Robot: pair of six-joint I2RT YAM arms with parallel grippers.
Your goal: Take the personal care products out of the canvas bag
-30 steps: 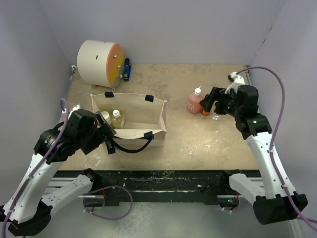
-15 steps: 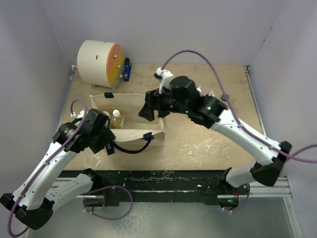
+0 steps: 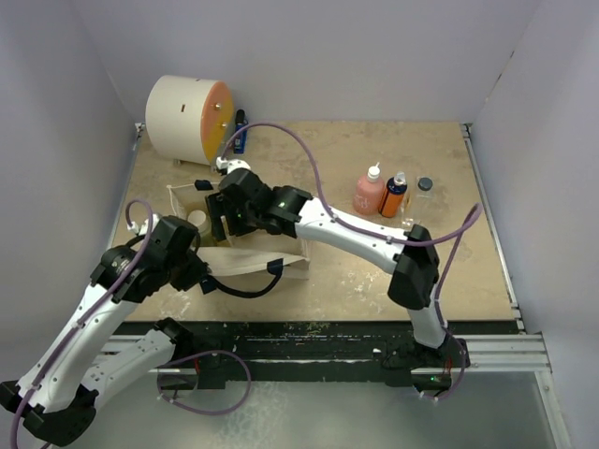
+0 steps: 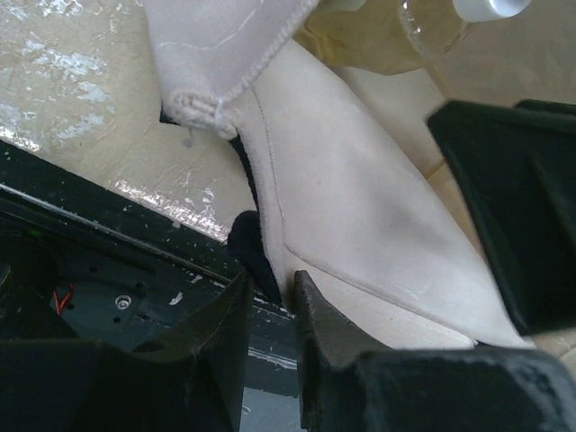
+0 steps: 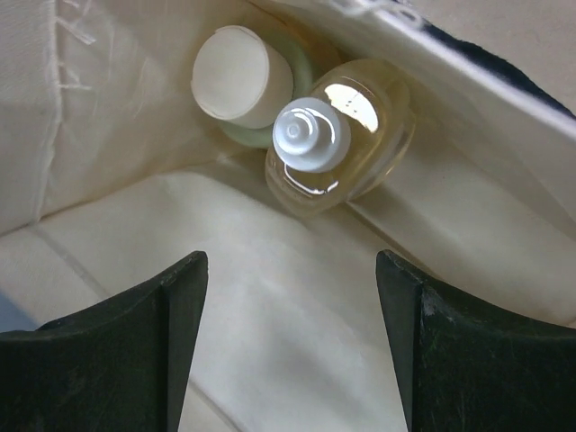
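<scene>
Right gripper point(image 5: 290, 270), jaws spread and empty, has swung from 2 o'clock to the mouth of the canvas bag point(image 3: 248, 258) at 10 o'clock; pink bottle point(image 3: 367, 195), orange bottle point(image 3: 394, 198) and clear bottle point(image 3: 425, 184) stand out on the table point(image 3: 374, 271), so three seem left. Yellowish bottle point(image 5: 351, 135) and white-lidded jar point(image 5: 236, 83) touch, jammed in the bag's corner, a tight entry. Left gripper point(image 4: 270, 288) pinches the bag's near rim; white drum point(image 3: 180, 117) behind at 11 o'clock.

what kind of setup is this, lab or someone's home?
Most likely a lab test cell, not a home: plain walls box in the table on three sides, the left arm and right arm mount on a metal rail at its near edge, and the props look staged, a canvas bag and bottles.
</scene>
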